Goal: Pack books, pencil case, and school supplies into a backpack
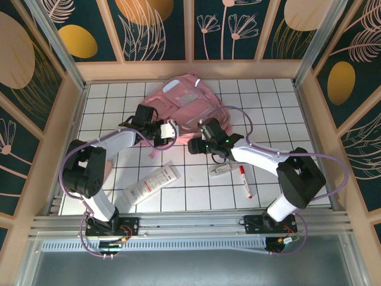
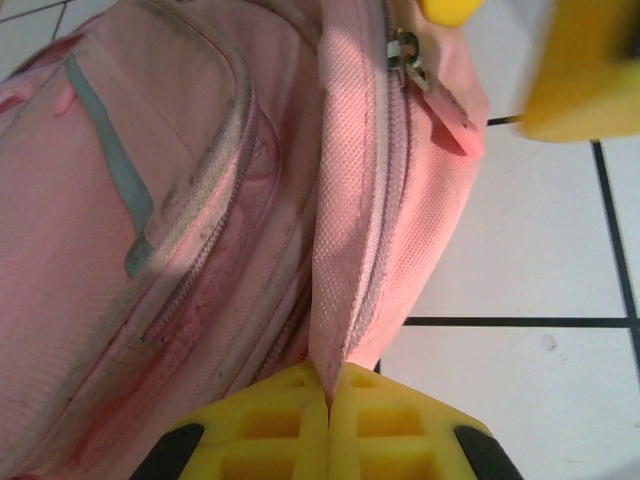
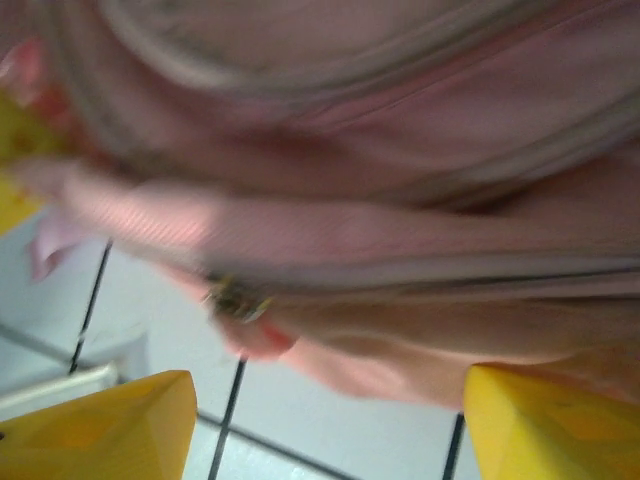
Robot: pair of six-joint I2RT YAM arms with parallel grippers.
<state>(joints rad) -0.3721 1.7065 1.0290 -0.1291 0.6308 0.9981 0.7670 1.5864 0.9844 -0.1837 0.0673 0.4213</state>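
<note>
The pink backpack [image 1: 191, 102] lies at the back middle of the tiled table. My left gripper [image 1: 171, 132] is at its near left edge, shut on a fold of pink fabric [image 2: 340, 300] beside the zip. The zip pull [image 2: 405, 55] hangs just beyond. My right gripper [image 1: 193, 145] stands open at the near edge of the backpack [image 3: 380, 230], with nothing between its fingers and a zip pull [image 3: 235, 298] just ahead of them. A white marker with a red cap [image 1: 245, 182] lies near the right arm. The books are out of view.
A long white flat item with red print [image 1: 152, 183] lies in front of the left arm; whether it is the pencil case I cannot tell. A small pale item [image 1: 221, 170] lies beside the marker. Wooden walls fence the table on three sides.
</note>
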